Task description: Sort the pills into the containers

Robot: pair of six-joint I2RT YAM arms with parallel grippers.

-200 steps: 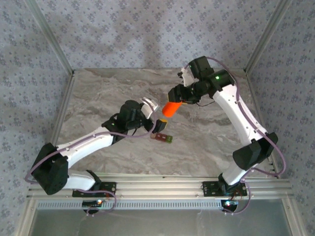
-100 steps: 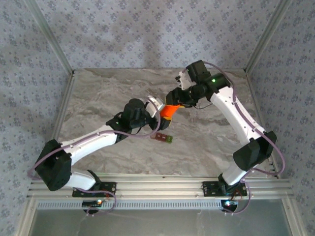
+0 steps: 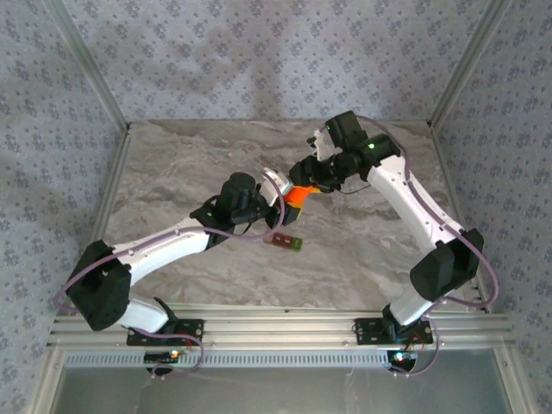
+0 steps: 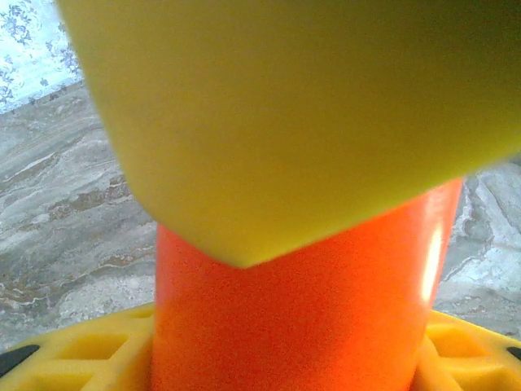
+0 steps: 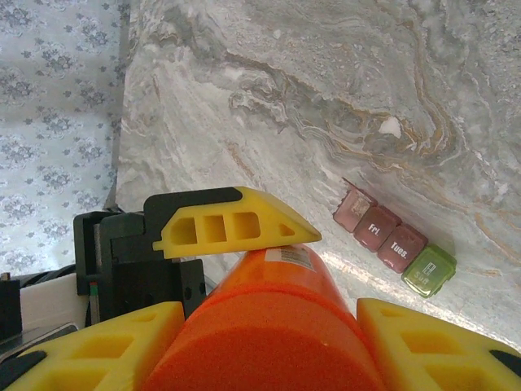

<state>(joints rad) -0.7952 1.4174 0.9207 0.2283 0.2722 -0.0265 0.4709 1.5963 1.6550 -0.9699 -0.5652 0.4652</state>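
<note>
An orange bottle [image 3: 298, 195] [image 5: 277, 326] hangs above the table between both arms. My right gripper [image 3: 314, 183] [image 5: 269, 358] is shut on its body, a yellow finger on each side. From the left, my left gripper [image 3: 281, 193] [image 4: 277, 318] has come in over the bottle's [image 4: 301, 309] far end. Its jaws stand above and below that end, and one yellow finger [image 5: 236, 224] presses on the labelled end. The containers [image 3: 285, 242] [image 5: 396, 238], a red-brown strip with a green end, lie flat on the table below. The pills are hidden.
The marble table [image 3: 190, 164] is bounded by metal frame posts at its back corners and patterned walls [image 3: 259, 52]. Both arms cross over the table's middle, above the strip. A rail [image 3: 285, 328] runs along the near edge.
My right gripper held the bottle roughly in place. My left gripper moved right over the bottle's end and its jaws narrowed onto it.
</note>
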